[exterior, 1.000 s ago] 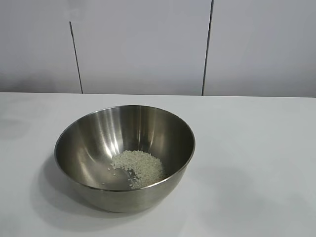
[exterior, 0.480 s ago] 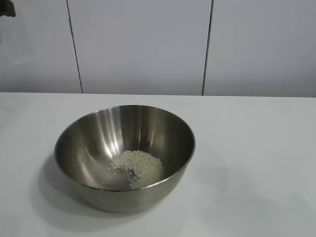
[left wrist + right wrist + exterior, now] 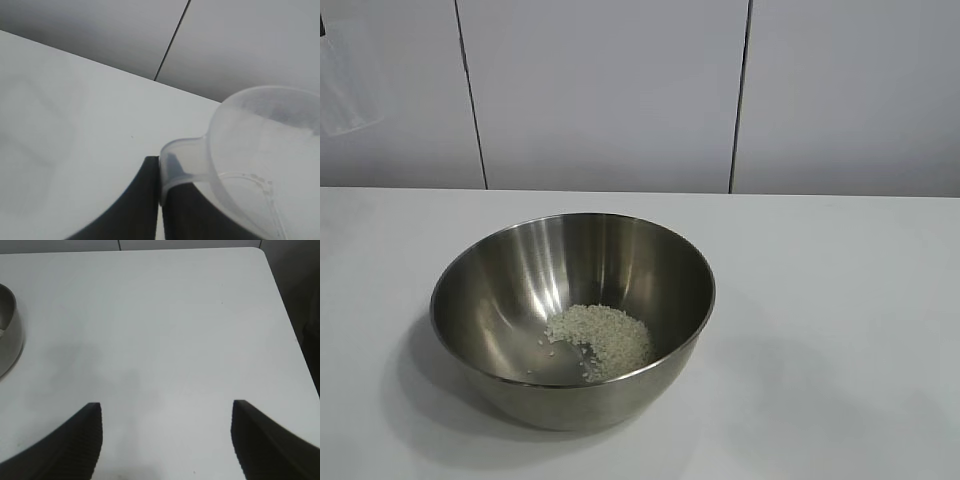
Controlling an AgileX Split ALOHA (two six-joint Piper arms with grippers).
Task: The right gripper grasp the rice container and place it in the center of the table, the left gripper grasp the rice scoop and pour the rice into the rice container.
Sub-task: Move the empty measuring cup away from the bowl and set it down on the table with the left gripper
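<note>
The rice container (image 3: 572, 318), a large steel bowl, stands on the white table (image 3: 840, 300) left of centre. A small heap of rice (image 3: 602, 338) lies in its bottom. High at the exterior view's upper left edge hangs the translucent rice scoop (image 3: 345, 88). My left gripper (image 3: 159, 161) is shut on a tab at the scoop's (image 3: 265, 150) rim, and no grains show inside it. My right gripper (image 3: 165, 410) hovers open over bare table (image 3: 165, 315), with nothing between its fingers. The bowl's rim (image 3: 9, 335) is off to one side of it.
A pale panelled wall (image 3: 610, 90) rises behind the table's far edge. In the right wrist view a rounded table corner (image 3: 260, 252) and side edge show, with dark floor beyond. Bare tabletop lies to the right of the bowl.
The scoop in my left gripper has drifted left, so the gripper is now almost out of the exterior view. Bowl, rice and right gripper have stayed put.
</note>
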